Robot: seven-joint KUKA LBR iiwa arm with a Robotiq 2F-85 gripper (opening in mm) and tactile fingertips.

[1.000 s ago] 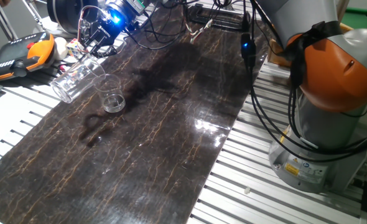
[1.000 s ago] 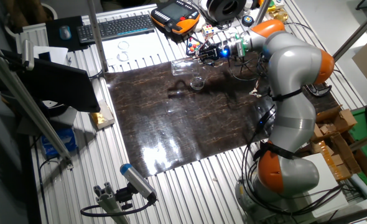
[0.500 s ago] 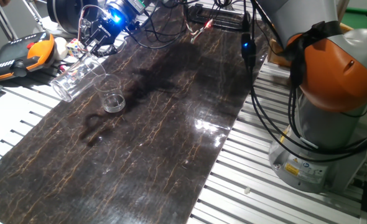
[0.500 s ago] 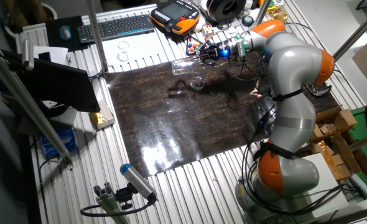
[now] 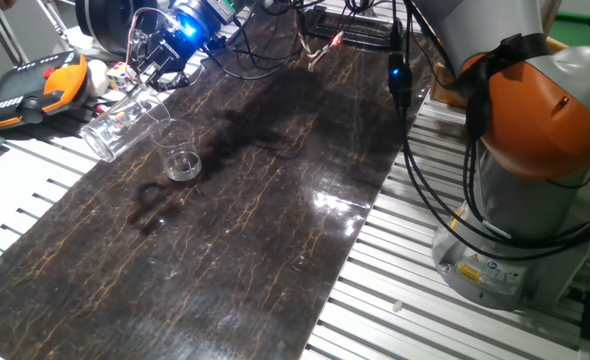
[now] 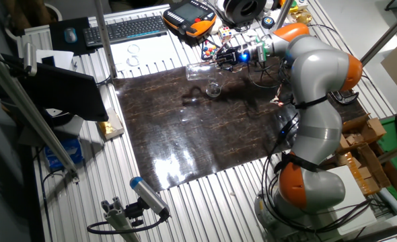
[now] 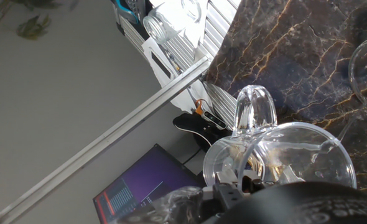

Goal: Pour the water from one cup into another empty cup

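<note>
My gripper (image 5: 147,78) is shut on the taller clear tumbler (image 5: 123,127) near its rim and holds it tipped almost flat, base pointing left and down, over the middle of the left edge of the dark mat. The shorter, wider clear cup (image 5: 180,152) stands upright on the mat just below the tumbler's mouth, apart from it. In the other fixed view the gripper (image 6: 217,60) holds the tumbler (image 6: 197,70) above and left of the short cup (image 6: 214,89). The hand view looks through the tumbler (image 7: 277,155); the short cup's rim (image 7: 365,65) shows at the right edge. I cannot make out the water.
The dark marbled mat (image 5: 235,240) lies on slatted aluminium. An orange and black teach pendant (image 5: 25,90) and small parts lie just left of the tumbler. Cables (image 5: 275,45) trail along the back. The robot base (image 5: 535,170) stands at the right. A keyboard (image 6: 124,28) is beyond the mat.
</note>
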